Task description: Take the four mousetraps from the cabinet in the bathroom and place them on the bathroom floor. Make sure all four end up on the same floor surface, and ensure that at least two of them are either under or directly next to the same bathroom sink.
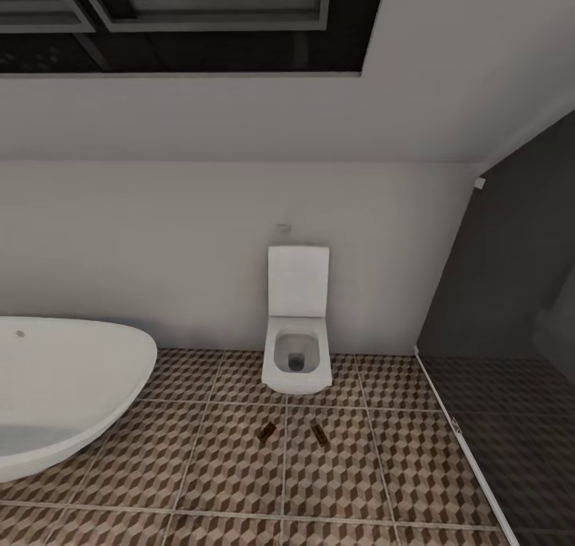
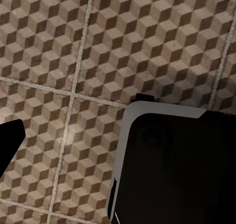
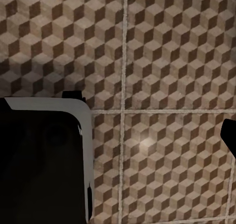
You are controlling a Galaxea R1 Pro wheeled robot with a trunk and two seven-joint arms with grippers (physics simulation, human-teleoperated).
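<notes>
We saw two mousetraps (image 1: 267, 431) (image 1: 318, 432) lying on the bathroom floor (image 1: 231, 466) just before the toilet (image 1: 297, 346), bathtub (image 1: 64, 394) left, open tile nearer; jaw state: we could not tell.

Open tiled bathroom floor (image 1: 224, 466) ahead, broad and passable between bathtub (image 1: 56, 394) on the left and dark glass partition (image 1: 511, 306) on the right. Blocked straight ahead by toilet (image 1: 297, 346) against the wall. Two mousetraps (image 1: 267, 431) lying just before it, slightly apart. Beneath both sets of jaws, bare tile (image 2: 73, 62), plus the robot's dark base (image 3: 39, 160).
</notes>
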